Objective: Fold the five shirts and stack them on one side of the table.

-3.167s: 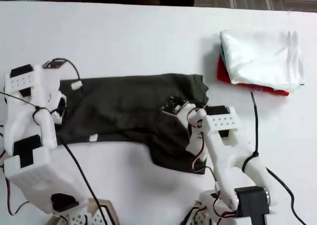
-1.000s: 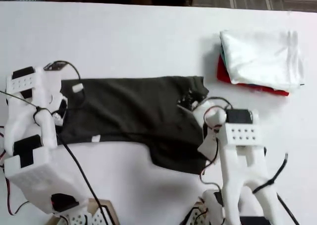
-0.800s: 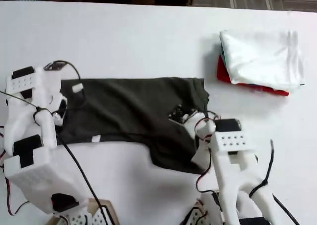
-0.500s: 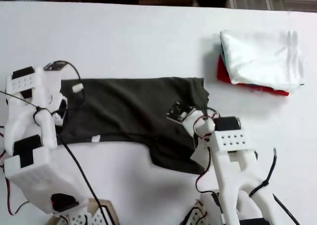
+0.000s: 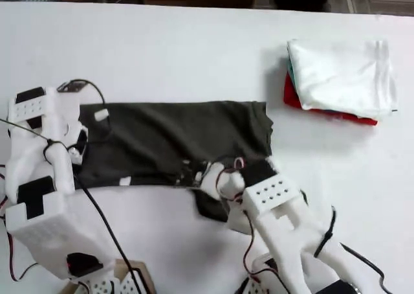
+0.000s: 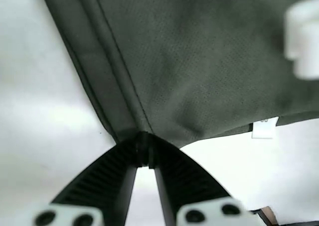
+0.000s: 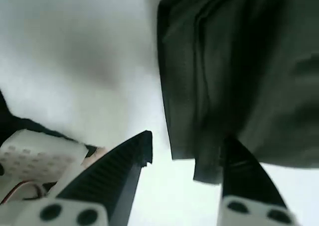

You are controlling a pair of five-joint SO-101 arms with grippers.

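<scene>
Left tool (image 6: 143, 155): black plastic fingers tapering to blunt tips, pressed flat together on the hem of the dark shirt. White moulded body behind them.

Right tool (image 7: 187, 146): black wedge-shaped fingers spread wide, holding nothing. One finger lies over cloth and the other over bare table, with the shirt's layered edge between them.

Dark shirt (image 5: 174, 138): dark olive knit, matte, with a fine pitted weave. It lies flat as a long band that runs from the left tool's tips to just past the right tool. A double-stitched seam leads straight into the left tool's pinch. A smaller rumpled flap juts from the band's near edge beside the right tool.

Tag (image 6: 264, 129): small white rectangular label on the shirt's edge, near the left tool.

Stack (image 5: 339, 77): folded shirts in a soft-cornered block, well apart from the right tool, beyond the dark shirt's far end.

White shirt (image 5: 343, 70): top layer of the stack, lightly creased.

Red shirt (image 5: 294, 100): bottom layer, showing as a thin strip along the stack's edges. A sliver of teal cloth sits between it and the white.

Table (image 5: 162, 41): white, smooth and matte, under both tools.

Cable (image 5: 97, 206): thin black wire trailing along the left arm.
</scene>
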